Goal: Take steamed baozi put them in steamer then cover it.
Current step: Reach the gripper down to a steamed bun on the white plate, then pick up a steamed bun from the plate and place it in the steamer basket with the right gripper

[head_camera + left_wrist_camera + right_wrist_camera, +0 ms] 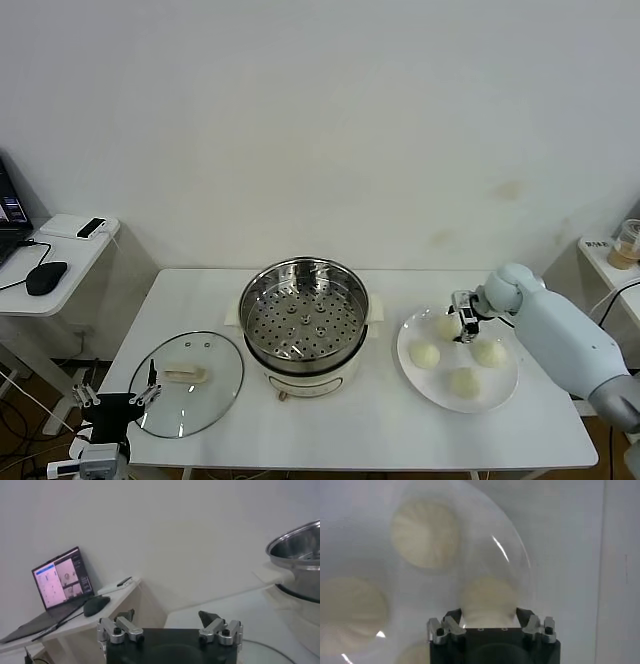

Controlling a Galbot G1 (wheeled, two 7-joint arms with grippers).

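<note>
Four buns (464, 381) lie on a white plate (500, 397) at the table's (380, 420) right side. The right gripper (465, 325) is down over the rear-left bun (486, 600), its fingers (451, 616) spread on either side of it. The steamer (304, 325) stands open mid-table, the lid (187, 383) lying left of it. The left gripper (116, 397) waits beside the lid, fingers apart, holding nothing.
</note>
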